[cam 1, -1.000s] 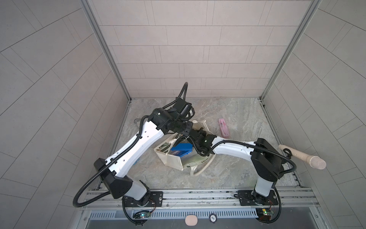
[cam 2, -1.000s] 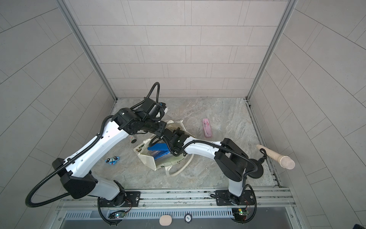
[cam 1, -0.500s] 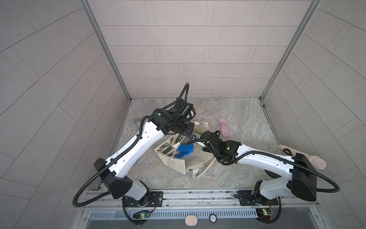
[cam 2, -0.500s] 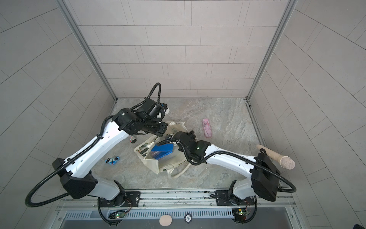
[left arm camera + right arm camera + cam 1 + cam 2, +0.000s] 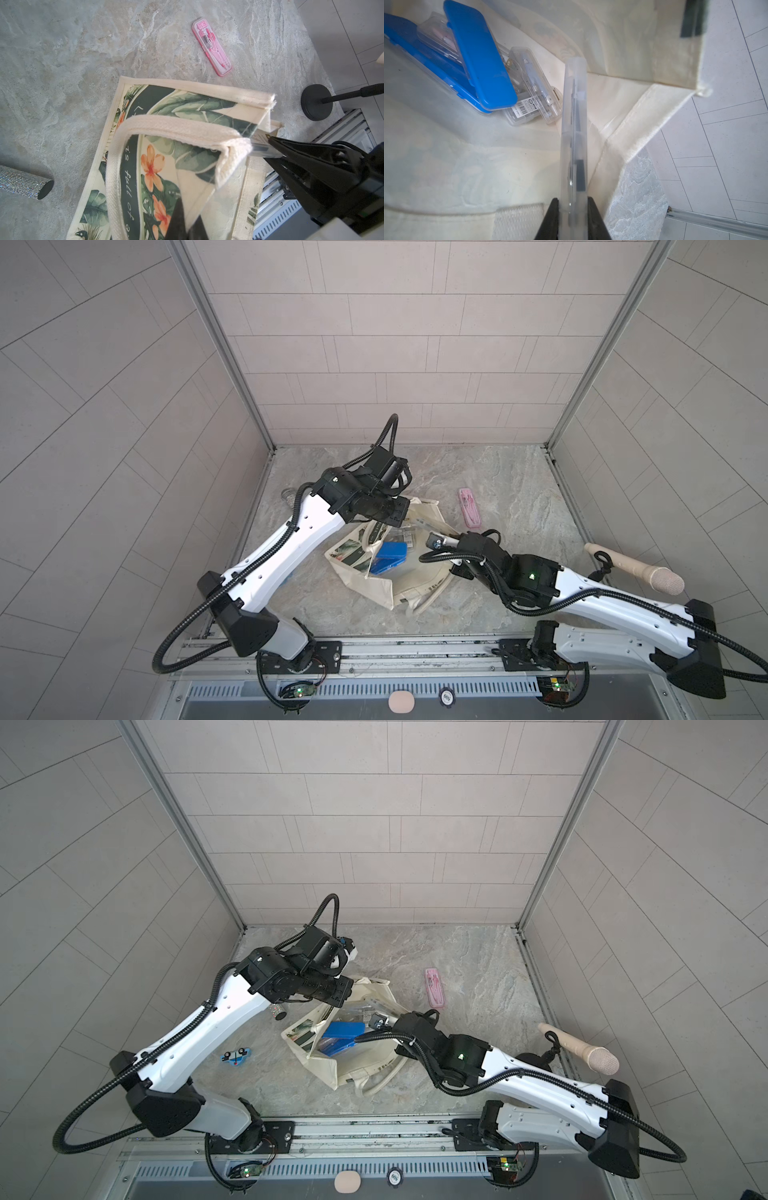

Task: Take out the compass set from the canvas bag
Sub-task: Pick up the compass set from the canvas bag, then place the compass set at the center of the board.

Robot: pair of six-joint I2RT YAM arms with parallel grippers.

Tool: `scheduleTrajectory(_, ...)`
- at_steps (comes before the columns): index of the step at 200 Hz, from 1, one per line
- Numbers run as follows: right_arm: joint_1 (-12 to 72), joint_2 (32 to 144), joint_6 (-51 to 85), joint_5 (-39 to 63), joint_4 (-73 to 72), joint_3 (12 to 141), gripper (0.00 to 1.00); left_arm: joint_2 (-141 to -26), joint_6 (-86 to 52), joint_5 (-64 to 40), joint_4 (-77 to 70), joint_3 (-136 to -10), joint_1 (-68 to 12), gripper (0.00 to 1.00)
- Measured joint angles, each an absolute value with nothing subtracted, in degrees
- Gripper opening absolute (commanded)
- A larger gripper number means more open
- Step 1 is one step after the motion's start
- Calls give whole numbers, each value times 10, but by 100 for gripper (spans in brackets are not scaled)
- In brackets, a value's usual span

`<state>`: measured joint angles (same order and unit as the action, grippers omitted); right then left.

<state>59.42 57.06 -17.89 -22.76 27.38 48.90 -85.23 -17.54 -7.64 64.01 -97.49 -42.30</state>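
Observation:
The canvas bag lies on the marble table with its mouth held open. My left gripper is shut on the bag's upper edge beside a loop handle, above the leaf-and-flower print. My right gripper is shut on a long clear compass set case, held edge-on at the bag's mouth; the case also shows in the left wrist view. In both top views the right gripper sits at the bag's right rim.
Inside the bag lie blue cases and a clear case with a barcode. A pink case lies behind the bag. A beige microphone on a black stand base is at right, a glittery cylinder and a small blue toy at left.
My right arm has drawn back toward the right and front, out of the bag's inside to its rim, carrying the clear case. The left arm has stayed put, holding the bag.

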Motion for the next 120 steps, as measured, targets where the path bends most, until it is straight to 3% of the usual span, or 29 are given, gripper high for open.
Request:
scheduleTrajectory(68, 597, 461, -139, -203, 339, 489, 15, -852, -177, -77, 635, -974, -424, 0)
scheduleTrajectory(120, 597, 443, -121, -201, 363, 511, 14, -847, -180, -78, 627, -962, -424, 0)
